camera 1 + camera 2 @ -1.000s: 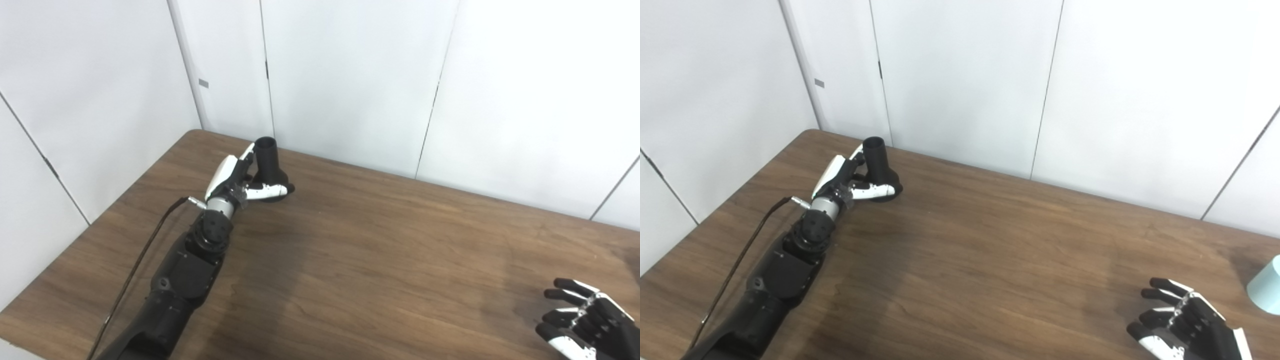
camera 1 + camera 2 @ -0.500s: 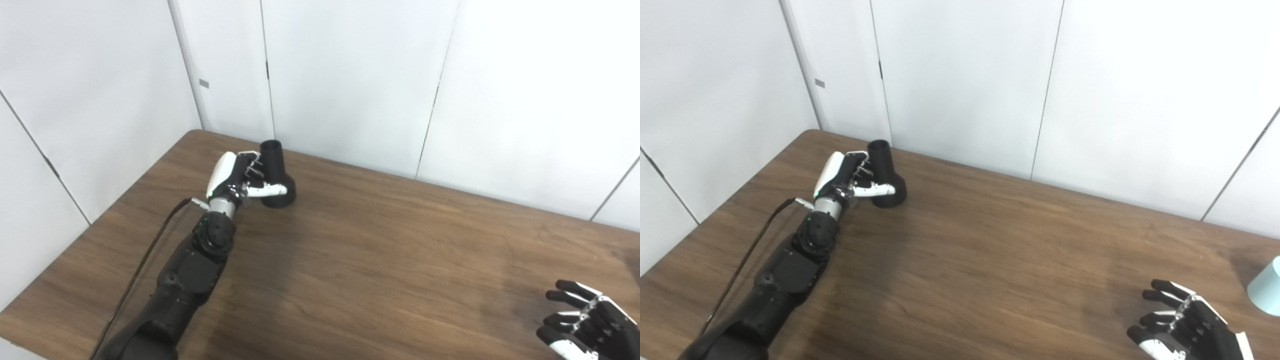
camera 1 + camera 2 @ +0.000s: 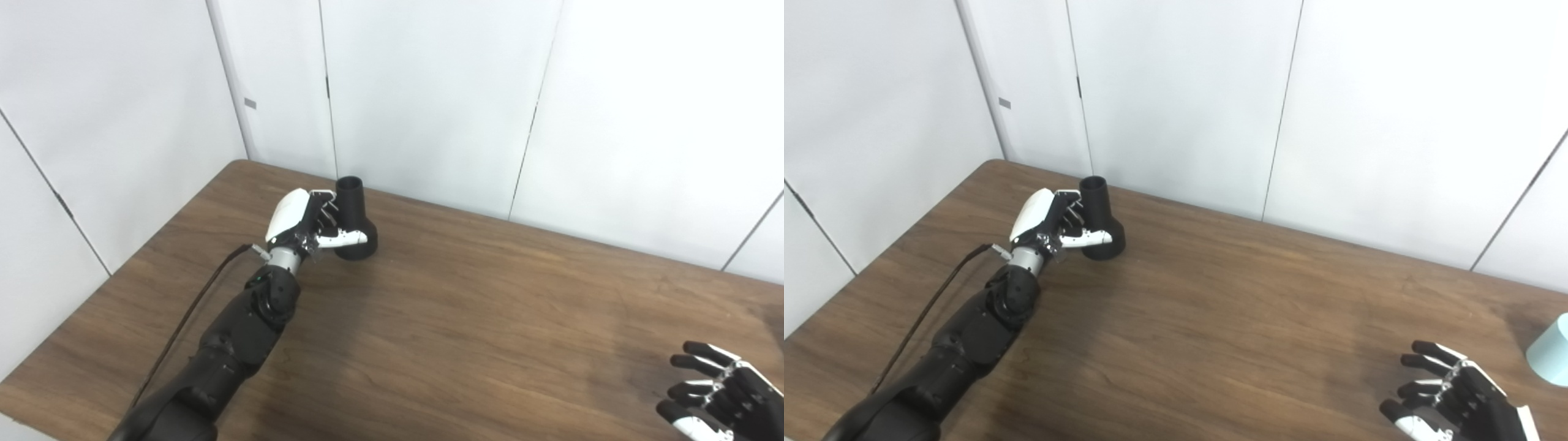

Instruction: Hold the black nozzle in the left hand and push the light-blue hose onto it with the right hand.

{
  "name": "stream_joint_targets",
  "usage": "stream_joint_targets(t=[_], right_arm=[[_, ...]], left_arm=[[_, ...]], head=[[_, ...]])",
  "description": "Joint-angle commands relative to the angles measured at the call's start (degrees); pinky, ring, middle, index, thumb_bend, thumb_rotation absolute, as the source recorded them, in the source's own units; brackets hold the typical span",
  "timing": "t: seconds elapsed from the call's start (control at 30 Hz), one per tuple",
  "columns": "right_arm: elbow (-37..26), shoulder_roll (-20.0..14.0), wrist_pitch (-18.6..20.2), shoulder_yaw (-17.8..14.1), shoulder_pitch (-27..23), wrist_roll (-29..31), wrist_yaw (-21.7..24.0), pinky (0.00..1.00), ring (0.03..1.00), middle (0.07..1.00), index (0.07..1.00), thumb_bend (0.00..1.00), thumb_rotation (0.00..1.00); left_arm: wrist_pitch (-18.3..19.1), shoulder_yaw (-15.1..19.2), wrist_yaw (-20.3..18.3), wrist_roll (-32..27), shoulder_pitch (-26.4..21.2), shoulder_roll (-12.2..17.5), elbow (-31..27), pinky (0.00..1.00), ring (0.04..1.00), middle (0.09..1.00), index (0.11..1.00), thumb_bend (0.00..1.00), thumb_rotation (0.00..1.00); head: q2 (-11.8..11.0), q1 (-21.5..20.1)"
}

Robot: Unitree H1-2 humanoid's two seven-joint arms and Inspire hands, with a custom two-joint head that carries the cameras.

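Black, rigid nozzle point(image 3: 354, 215) looks light; left robot hand point(image 3: 306, 222) grips its narrow neck, while right robot hand point(image 3: 1451, 401) waits spread and empty.

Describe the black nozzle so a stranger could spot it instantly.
On the brown wooden table, look to the far left corner near the white wall. There the left hand grips the black nozzle: an upright tube flaring into a wide round base, the only all-black object.

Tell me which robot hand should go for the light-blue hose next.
Right. The right robot hand is open and close to the light-blue hose at the table's right edge; the left robot hand is shut on the black nozzle.
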Motion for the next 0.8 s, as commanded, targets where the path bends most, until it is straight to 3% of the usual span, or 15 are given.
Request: stream_joint_targets(t=[0.0,0.1,0.2,0.33,0.5,0.67,0.77], right_arm=[[-2.0,-0.1,-0.5,-0.2,-1.1,0.1,-0.5,0.38,0.472,0.639,0.665,0.60,0.13],[-2.4,0.2,0.2,0.1,-1.3,-0.5,-0.8,0.39,0.478,0.650,0.669,0.60,0.14],[-2.7,0.6,0.3,0.6,-1.6,-1.3,-1.1,0.42,0.485,0.651,0.673,0.59,0.12],[-3.9,1.7,1.8,1.1,-2.1,-2.3,-1.9,0.49,0.514,0.678,0.696,0.54,0.02],[-5.3,2.7,3.3,1.9,-2.4,-5.4,-3.2,0.42,0.536,0.702,0.741,0.55,0.00],[-2.6,1.8,-0.7,2.0,-3.2,-5.0,-2.2,0.40,0.522,0.691,0.728,0.59,0.01],[-1.4,1.6,-3.6,2.1,-3.3,-5.3,-2.0,0.39,0.516,0.683,0.712,0.62,0.07]], left_arm=[[2.2,-2.5,-4.2,1.2,4.5,-0.9,1.8,0.40,0.451,0.491,0.483,0.52,0.00],[0.7,-5.1,-3.9,4.0,5.1,-0.4,1.4,0.41,0.452,0.496,0.480,0.52,0.00],[-3.2,-8.6,-3.6,6.3,5.8,0.2,0.9,0.43,0.459,0.499,0.477,0.52,0.00],[-7.4,-12.5,-3.8,7.8,6.8,-0.4,-0.7,0.34,0.392,0.453,0.511,0.50,0.00],[-11.7,-15.5,-5.7,7.1,7.8,-1.5,-3.9,0.29,0.372,0.432,0.520,0.50,0.00],[-14.8,-18.3,-8.1,6.9,9.0,-2.5,-9.7,0.29,0.367,0.439,0.523,0.50,0.00],[-16.4,-19.6,-9.1,6.9,9.9,-3.3,-12.3,0.29,0.372,0.445,0.512,0.50,0.00]], head=[[0.3,-0.2],[0.5,-1.1],[0.7,-2.5],[1.4,-5.4],[2.4,-9.5],[3.9,-15.0],[4.6,-17.5]])
